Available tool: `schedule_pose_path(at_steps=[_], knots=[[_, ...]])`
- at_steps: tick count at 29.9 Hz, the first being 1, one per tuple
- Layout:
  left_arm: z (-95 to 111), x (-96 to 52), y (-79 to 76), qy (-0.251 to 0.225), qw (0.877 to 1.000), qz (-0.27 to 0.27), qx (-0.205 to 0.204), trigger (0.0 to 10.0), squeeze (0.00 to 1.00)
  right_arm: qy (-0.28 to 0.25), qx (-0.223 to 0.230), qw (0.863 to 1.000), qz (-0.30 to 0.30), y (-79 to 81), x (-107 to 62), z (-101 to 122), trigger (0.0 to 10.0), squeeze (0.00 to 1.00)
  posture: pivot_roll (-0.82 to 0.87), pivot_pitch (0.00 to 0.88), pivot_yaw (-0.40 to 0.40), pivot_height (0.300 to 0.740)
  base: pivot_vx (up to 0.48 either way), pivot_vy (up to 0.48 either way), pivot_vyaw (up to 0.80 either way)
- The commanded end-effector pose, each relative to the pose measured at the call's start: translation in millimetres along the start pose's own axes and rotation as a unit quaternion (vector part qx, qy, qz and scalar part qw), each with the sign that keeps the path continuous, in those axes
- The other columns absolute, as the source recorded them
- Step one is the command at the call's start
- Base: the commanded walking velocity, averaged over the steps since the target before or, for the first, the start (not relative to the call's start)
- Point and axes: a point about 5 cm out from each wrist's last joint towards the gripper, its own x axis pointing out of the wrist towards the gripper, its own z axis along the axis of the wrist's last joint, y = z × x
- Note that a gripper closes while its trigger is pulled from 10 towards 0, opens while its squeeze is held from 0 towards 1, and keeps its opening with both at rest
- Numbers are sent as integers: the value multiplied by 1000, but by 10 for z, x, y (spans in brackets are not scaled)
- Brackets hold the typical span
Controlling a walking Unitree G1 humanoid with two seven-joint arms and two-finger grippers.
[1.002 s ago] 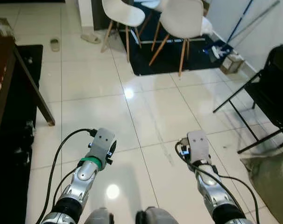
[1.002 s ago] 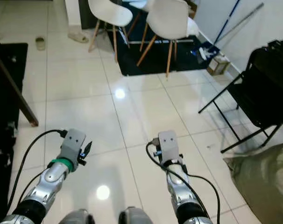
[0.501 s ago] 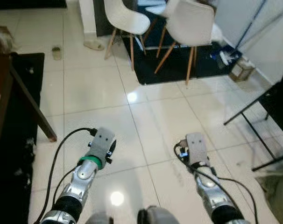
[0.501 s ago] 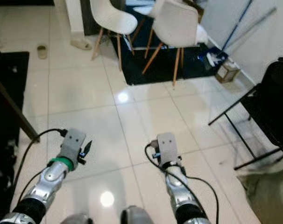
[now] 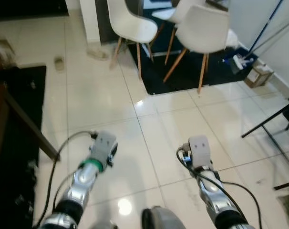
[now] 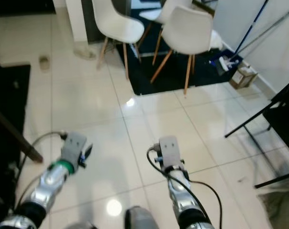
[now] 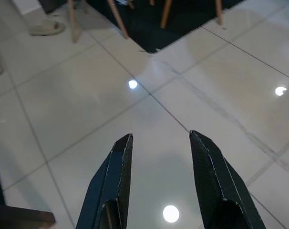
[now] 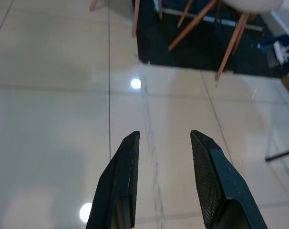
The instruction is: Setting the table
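Glossy white tile floor (image 5: pixel 101 100) w/ a dark rug (image 5: pixel 192 71) ahead; two white chairs (image 5: pixel 201 33) stand on it. Dark table (image 5: pixel 11 109) at robot's left edge, top too blurred to tell what's on it. Folding frame (image 5: pixel 278 129) on the right. Left gripper (image 7: pixel 159 143) and right gripper (image 8: pixel 163 140) hang over bare tile, fingers spread apart, nothing held. A slipper (image 5: pixel 98 53) probably, near the chairs.

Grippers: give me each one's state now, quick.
Left gripper: open, holding nothing.
Right gripper: open, holding nothing.
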Motion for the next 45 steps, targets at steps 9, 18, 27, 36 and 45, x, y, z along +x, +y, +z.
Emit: schedule_pose_path(at_steps=[9, 18, 27, 36, 45], knots=[[-76, -28, -18, 16, 1000, -21, 9, 10000, 0, 11, 8, 1000, -1, 28, -24, -54, 10000, 0, -41, 0, -3, 740, 250, 0, -51], [-61, -20, -45, 11, 999, -33, 5, 10000, 0, 12, 14, 1000, -3, 12, -23, -58, 10000, 0, -46, 0, 0, 740, 0, 0, -763], [-69, -18, -45, 14, 999, -33, 4, 10000, 0, 11, 13, 1000, -1, 10, -16, -52, 10000, 0, -44, 0, -1, 740, 0, 0, -800], [-77, -20, -42, 15, 999, -34, 5, 10000, 0, 10, 13, 1000, 0, 13, -14, -49, 10000, 0, -47, 0, 1, 740, 0, 0, -800], [-90, -20, -47, 19, 999, -33, 3, 10000, 0, 12, 13, 1000, 0, 10, -22, -63, 10000, 0, -47, 0, -2, 740, 0, 0, -800]])
